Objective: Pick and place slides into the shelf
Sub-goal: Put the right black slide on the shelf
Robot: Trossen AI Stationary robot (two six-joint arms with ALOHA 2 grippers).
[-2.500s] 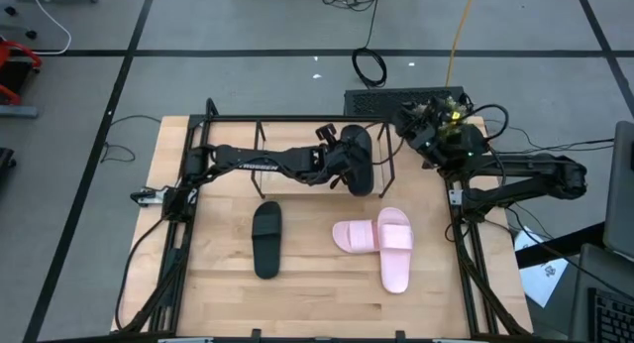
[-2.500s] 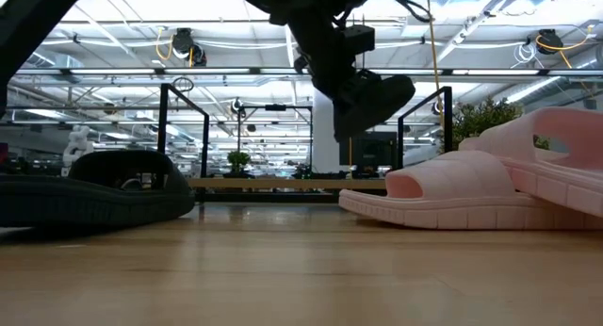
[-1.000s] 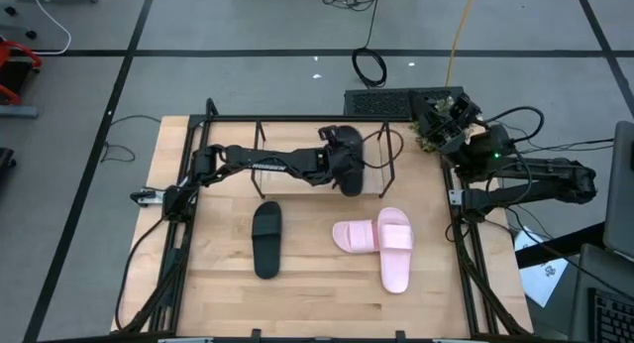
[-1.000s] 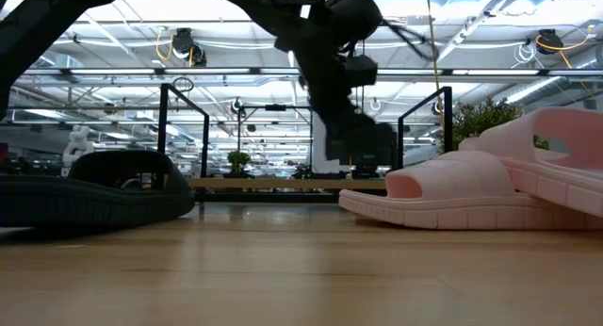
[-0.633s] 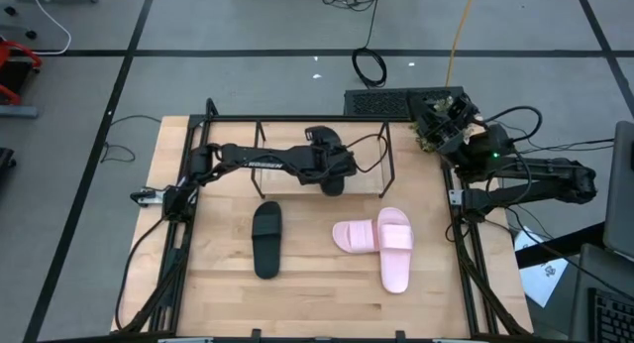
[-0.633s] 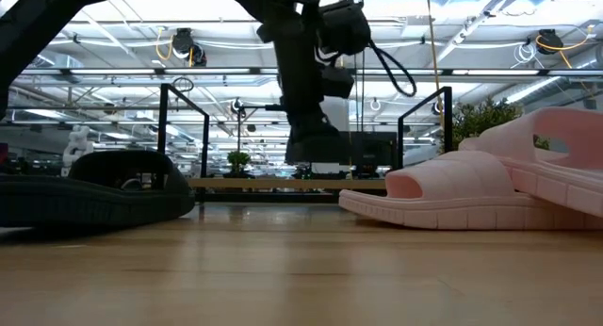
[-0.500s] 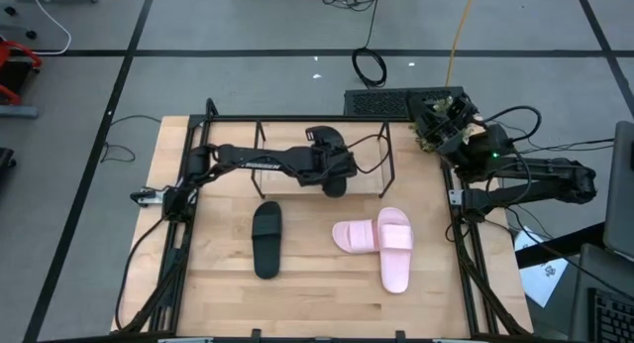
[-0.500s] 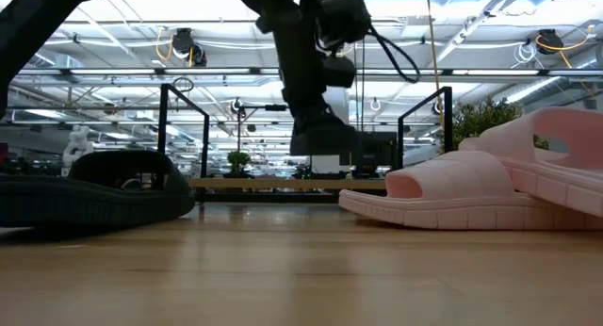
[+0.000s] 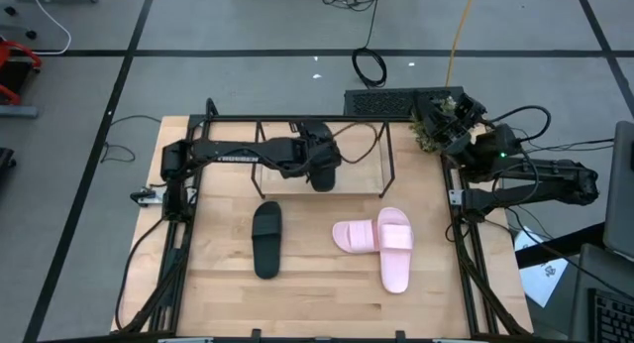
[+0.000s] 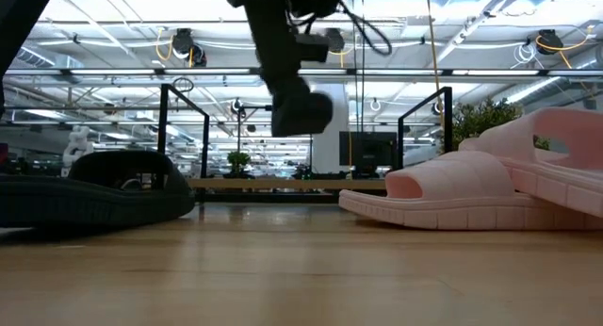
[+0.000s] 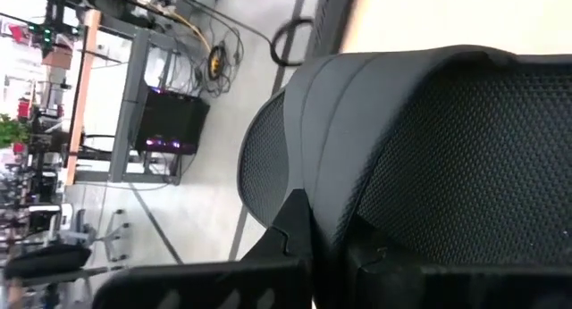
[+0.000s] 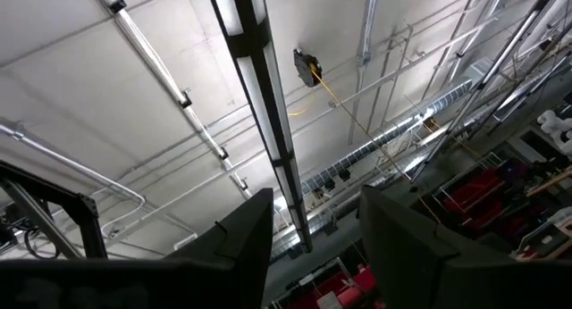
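Observation:
My left gripper is shut on a matte black slide and carries it in the air over the shelf, a thin black rod rack with a light board. In the low view the held slide hangs well above the board. The other black slide lies sole-down on the table in front of the shelf. The two pale pink slides lie to its right, one overlapping the other. My right gripper is open, parked at the far right corner and pointing up. My left gripper holds the black slide pinched between its two fingers. The slide fills the wrist view and the gripper's body covers the place of contact, so the part held cannot be told. It is lifted clear and touches neither board nor rods.
Black frame rails run along the table's left and right sides. A black grille box and a small plant sit at the far right. Bare wood lies toward the near edge.
My left gripper has swung toward the table's left along the shelf, still shut on the black slide. The slide has moved with it from the shelf's right part to about its middle and hangs about as high above the board as before.

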